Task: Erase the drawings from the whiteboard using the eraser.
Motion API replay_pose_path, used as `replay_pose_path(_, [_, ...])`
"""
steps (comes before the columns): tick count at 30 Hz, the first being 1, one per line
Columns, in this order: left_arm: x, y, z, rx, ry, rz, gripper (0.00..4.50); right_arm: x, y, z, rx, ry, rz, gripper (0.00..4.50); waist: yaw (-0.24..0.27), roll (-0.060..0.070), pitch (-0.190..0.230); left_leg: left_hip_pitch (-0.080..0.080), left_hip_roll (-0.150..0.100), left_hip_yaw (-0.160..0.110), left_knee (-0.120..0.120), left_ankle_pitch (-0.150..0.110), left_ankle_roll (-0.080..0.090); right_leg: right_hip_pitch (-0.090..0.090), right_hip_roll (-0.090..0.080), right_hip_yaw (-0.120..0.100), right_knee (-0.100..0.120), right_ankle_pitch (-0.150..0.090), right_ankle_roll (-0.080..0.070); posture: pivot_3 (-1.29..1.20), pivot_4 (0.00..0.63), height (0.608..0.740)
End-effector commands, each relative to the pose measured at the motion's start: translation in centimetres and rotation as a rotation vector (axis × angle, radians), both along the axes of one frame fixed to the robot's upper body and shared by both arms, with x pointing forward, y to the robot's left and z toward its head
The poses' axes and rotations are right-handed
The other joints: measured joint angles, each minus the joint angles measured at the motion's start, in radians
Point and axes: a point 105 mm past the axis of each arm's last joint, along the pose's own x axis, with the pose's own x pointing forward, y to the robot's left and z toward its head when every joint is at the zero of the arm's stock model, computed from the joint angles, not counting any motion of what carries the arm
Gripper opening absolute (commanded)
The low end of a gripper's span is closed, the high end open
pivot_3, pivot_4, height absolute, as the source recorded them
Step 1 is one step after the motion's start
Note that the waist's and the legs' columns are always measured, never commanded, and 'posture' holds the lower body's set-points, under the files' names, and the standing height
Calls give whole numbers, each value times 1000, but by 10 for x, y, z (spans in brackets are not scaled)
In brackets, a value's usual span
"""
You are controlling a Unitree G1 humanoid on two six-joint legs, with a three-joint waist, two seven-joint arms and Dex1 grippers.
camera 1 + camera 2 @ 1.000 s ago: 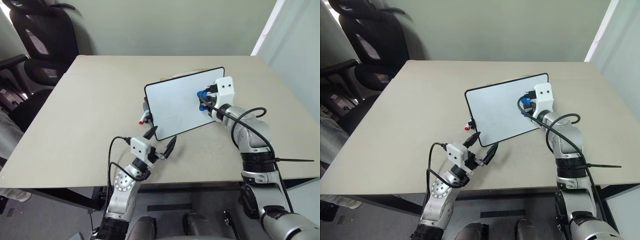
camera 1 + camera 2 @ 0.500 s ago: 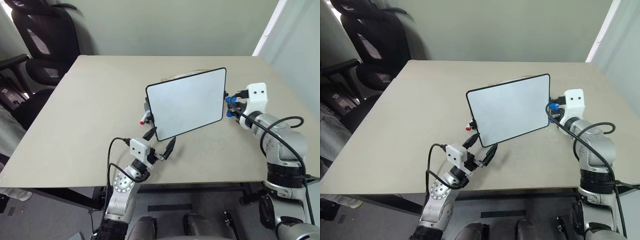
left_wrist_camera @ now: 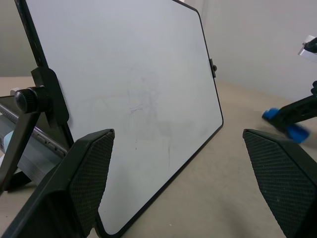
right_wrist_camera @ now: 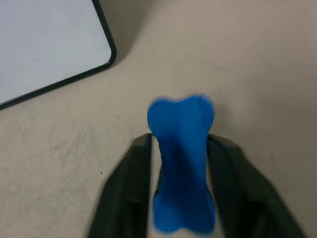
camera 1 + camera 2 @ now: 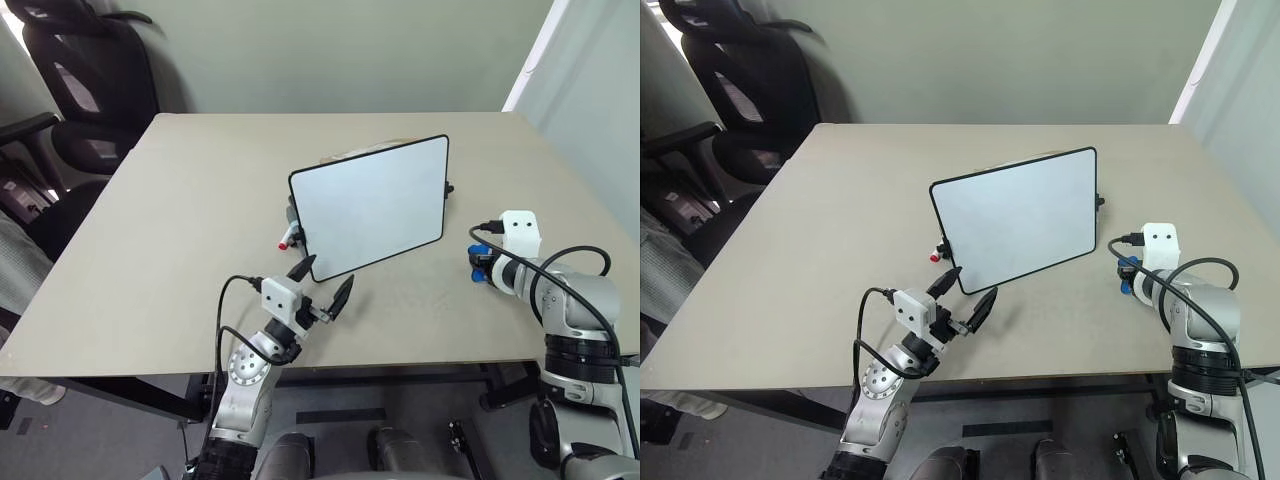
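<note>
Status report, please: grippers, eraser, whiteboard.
Left gripper open near whiteboard. Eraser between right gripper fingers, over table. Board clean. Nothing in the way.

A beige tabletop (image 5: 180, 230) carries everything, its surface plain and matte. At about 9 o'clock from its middle lies a red-tipped marker pen (image 5: 289, 236), its red end toward the near edge. Off the tabletop's 10 o'clock corner stands a black office chair (image 5: 70, 75), with an armrest reaching toward the tabletop. Beyond the far edge, at 12 o'clock, rises a pale greenish wall (image 5: 350, 50). Below the near edge shows grey floor (image 5: 400, 410).
</note>
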Motion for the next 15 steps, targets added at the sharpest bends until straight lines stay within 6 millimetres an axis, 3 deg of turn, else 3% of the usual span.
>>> replay_pose_path(1, [1,1,9,-14,-32,0,4500,5,1,28,-57,-134,17,3192,0,0,0,0,0,0,0,0,0,0,0,0,0,0,0,0,150,740])
replay_pose_path(2, [1,1,8,-13,-30,1,4500,5,4,35,-38,-178,25,3487,0,1,0,0,0,0,0,0,0,0,0,0,0,0,0,0,150,740])
replay_pose_path(5, [1,2,7,-11,-27,2,4500,4,11,50,35,-281,33,3487,0,1,-1,0,0,0,0,0,0,0,0,0,0,-1,1,0,150,740])
replay_pose_path(8, [1,4,5,-9,-25,3,4500,-9,44,69,93,-446,196,3487,0,1,-1,0,0,0,0,0,1,0,0,0,0,-1,0,0,150,740])
replay_pose_path(11, [2,7,6,-6,-27,7,4500,-25,69,65,74,-502,316,3487,1,2,-2,0,0,0,0,0,1,1,1,0,0,-3,1,0,150,740])
replay_pose_path(15, [3,11,8,0,-30,20,4500,-34,87,58,57,-548,384,3487,1,1,-2,2,0,-1,1,0,1,4,1,1,0,-5,2,0,150,740])
